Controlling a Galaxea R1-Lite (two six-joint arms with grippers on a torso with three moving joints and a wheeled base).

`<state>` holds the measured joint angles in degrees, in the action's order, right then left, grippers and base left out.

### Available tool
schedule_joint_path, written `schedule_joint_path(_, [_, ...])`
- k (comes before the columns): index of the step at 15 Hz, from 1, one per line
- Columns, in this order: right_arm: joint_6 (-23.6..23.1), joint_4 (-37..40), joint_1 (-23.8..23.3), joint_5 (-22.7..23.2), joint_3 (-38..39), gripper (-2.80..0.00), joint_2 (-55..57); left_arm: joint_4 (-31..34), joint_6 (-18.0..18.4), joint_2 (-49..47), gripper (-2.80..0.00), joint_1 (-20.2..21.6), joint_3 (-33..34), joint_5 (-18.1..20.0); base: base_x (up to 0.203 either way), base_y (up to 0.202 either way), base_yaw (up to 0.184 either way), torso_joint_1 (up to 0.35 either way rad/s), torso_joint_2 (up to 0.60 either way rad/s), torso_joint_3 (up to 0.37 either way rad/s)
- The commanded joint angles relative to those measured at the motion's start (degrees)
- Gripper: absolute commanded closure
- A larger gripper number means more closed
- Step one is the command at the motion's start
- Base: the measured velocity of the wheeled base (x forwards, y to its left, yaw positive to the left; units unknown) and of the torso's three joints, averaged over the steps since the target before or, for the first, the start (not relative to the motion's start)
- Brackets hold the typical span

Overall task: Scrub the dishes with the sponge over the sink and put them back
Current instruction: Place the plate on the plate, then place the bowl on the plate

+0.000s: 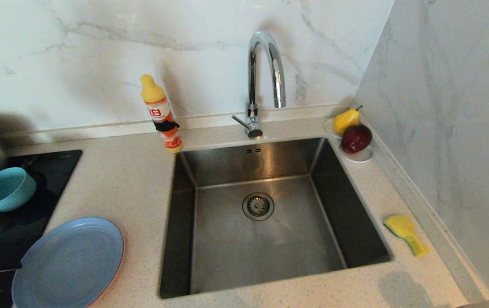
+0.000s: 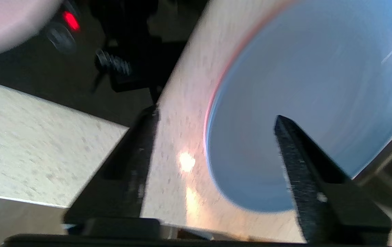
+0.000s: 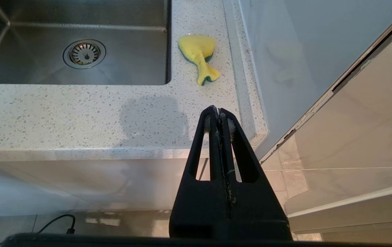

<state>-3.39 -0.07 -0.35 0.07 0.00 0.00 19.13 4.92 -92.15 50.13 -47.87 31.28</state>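
I see my left gripper (image 2: 215, 118) spread wide over the near rim of the blue plate (image 1: 70, 262), gripping nothing; one finger (image 2: 298, 164) is above the plate, the other above bare counter (image 1: 133, 184). A pink edge shows under the plate's rim. The plate lies left of the sink (image 1: 266, 214), by the counter's front edge. The teal bowl (image 1: 5, 189) sits on the black hob (image 1: 35, 201). My right gripper (image 3: 218, 111) is clenched empty off the counter's front corner; the sponge (image 3: 198, 55) lies beyond it, right of the sink, near the wall.
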Motion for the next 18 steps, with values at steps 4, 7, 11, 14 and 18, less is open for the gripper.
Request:
schedule_joint_path(4, [-0.04, -0.01, 0.00, 0.01, 0.00, 0.00, 0.09, 0.61, -4.01, 1.86, -2.80, 0.06, -9.28, -1.25, 0.000, 0.000, 0.000, 0.000, 0.00, 0.000])
schedule_joint_path(7, [-0.04, -0.01, 0.00, 0.01, 0.00, 0.00, 0.09, 0.78, -3.83, 2.29, 0.00, 0.06, -11.92, -6.40, 0.000, 0.000, 0.000, 0.000, 0.00, 0.000])
schedule_joint_path(11, [-0.04, -0.01, 0.00, 0.01, 0.00, 0.00, 0.09, 2.77, -2.29, 1.83, 0.00, 0.06, -17.02, -11.74, 0.000, 0.000, 0.000, 0.000, 0.00, 0.000])
schedule_joint_path(14, [-0.04, -0.01, 0.00, 0.01, 0.00, 0.00, 0.09, 9.32, 2.48, 0.07, 0.00, 0.20, -21.76, -14.17, 0.000, 0.000, 0.000, 0.000, 0.00, 0.000])
schedule_joint_path(18, [-0.04, -0.01, 0.00, 0.01, 0.00, 0.00, 0.09, 10.18, 3.74, -3.61, 0.00, 0.89, -23.92, -16.33, 0.000, 0.000, 0.000, 0.000, 0.00, 0.000])
